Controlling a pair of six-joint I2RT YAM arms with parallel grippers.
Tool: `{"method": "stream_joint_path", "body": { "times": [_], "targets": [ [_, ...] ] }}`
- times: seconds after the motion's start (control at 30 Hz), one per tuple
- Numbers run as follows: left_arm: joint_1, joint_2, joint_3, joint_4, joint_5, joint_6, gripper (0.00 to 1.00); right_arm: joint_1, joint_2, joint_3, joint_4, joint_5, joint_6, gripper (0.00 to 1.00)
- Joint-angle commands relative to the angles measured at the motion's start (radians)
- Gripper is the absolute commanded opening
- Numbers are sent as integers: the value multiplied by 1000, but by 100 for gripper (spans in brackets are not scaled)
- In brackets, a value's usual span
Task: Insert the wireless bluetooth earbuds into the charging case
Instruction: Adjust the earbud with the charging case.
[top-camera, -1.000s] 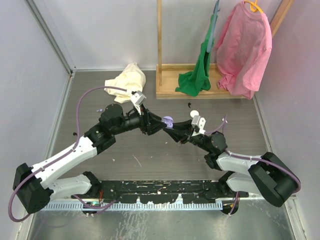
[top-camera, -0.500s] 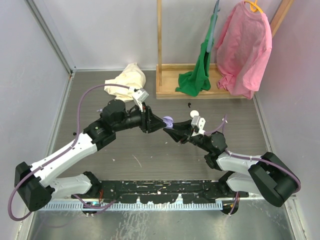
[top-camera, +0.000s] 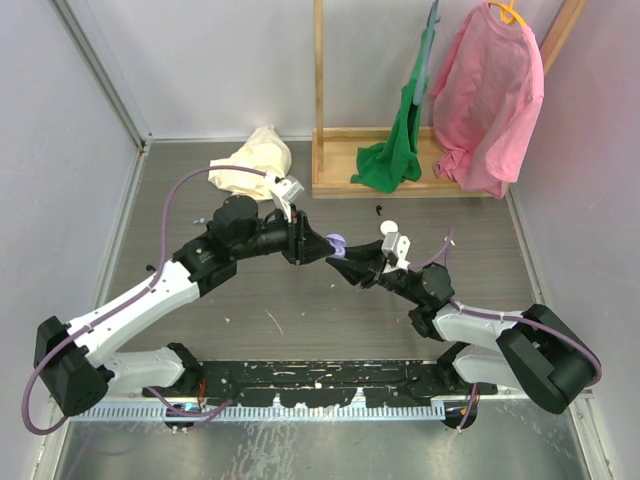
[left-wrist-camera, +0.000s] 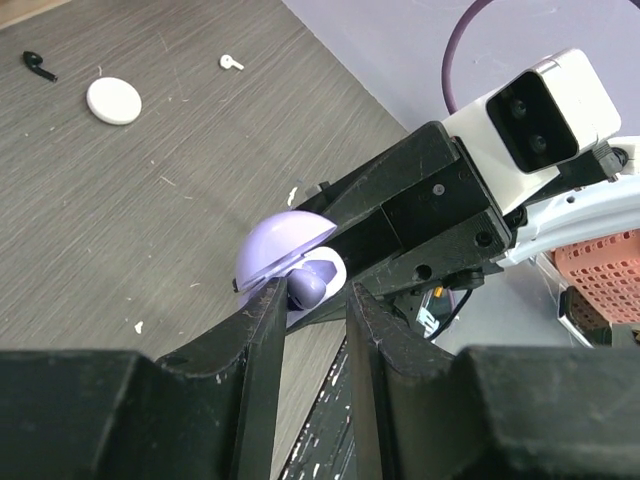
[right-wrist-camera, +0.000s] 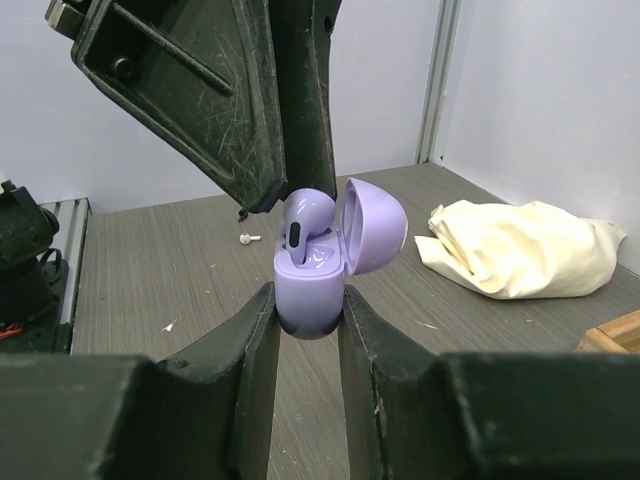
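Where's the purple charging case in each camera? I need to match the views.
Top external: charging case at centre, where the left gripper meets the right gripper.
Left wrist: centre of the picture, lid open.
Right wrist: centre, upright, lid open to the right.
Shared landmark: the right gripper, shut on the case in every view.

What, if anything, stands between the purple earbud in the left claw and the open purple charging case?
Nothing visible. The small purple plastic earbud sits at the mouth of the rounded purple charging case, whose hinged lid stands swung aside.
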Motion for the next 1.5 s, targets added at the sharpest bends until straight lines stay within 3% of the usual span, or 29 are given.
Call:
{"method": "stream_joint_path", "body": {
  "times": [0.0, 0.77, 1.47],
  "targets": [
    [-5, 7, 56, 40, 58, 24, 31, 6, -23, 24, 51, -22, -6, 1],
    [-5, 44, 91, 50, 208, 102, 43, 6, -28, 50, 33, -91, 15, 1],
    [-4, 15, 82, 85, 184, 126, 64, 5, -23, 64, 11, -102, 39, 1]
  ]
}}
